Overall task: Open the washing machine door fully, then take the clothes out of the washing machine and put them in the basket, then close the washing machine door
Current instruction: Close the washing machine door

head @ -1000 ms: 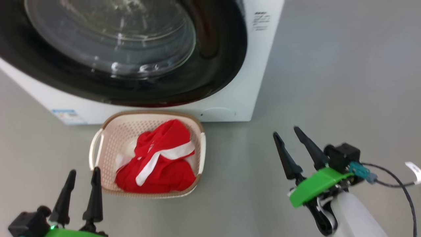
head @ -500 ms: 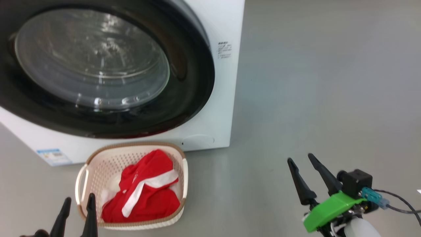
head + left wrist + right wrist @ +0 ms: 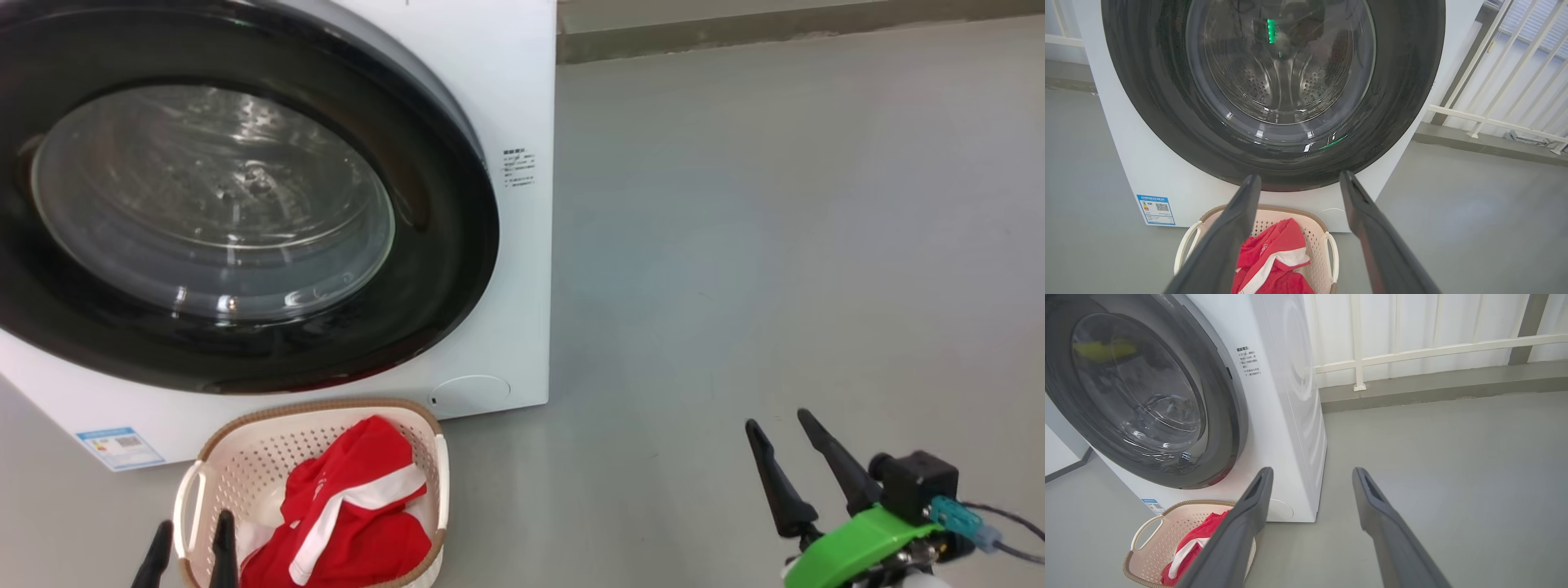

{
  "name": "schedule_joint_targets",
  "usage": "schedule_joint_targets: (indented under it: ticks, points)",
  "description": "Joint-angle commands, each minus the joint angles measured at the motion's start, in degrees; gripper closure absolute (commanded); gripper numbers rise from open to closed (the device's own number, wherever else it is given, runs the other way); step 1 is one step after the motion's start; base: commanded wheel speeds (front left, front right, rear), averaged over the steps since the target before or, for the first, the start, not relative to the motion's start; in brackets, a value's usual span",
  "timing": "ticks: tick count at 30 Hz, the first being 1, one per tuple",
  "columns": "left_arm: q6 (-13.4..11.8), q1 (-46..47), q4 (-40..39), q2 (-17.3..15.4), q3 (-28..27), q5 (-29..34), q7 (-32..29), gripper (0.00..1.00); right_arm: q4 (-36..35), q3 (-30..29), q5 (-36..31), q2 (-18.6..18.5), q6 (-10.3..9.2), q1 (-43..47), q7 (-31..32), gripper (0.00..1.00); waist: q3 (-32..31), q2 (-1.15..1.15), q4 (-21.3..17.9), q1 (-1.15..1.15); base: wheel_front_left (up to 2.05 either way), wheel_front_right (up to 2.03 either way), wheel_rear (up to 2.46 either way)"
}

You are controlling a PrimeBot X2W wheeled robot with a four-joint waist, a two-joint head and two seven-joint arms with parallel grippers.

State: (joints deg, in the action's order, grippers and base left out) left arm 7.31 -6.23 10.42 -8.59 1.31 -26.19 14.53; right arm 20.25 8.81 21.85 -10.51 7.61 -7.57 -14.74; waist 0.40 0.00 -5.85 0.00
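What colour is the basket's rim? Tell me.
Brown, woven-look; the basket rim shows best in the head view.

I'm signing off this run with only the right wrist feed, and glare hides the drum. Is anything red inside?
Observer: The left wrist view looks straight through the door glass. The drum shows bare perforated steel and no red cloth.
Operator: What is the left gripper doing?
Observer: The left gripper is open, with nothing between its fingers.
Operator: Where is it?
Observer: In the head view its fingertips show at the basket's near left rim.
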Motion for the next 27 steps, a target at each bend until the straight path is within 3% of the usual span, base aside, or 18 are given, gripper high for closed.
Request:
schedule_joint_targets:
  ticks: [1,27]
  points:
    - [0.18,0.45,-1.3,-0.56,-2.33,0.99,0.47,0.0,-1.56,1.09,0.63,-0.45,-0.12,0.88,-0.26,0.0,-0.36,0.0,-0.36,0.0,0.0,0.0,0.0]
    - [0.18,-0.53,-1.82,0.47,-5.01,2.6,0.47,0.0,-3.19,-0.5,0.19,-0.48,-0.12,2.63,-0.26,0.0,-0.65,0.0,-0.32,0.0,0.0,0.0,0.0]
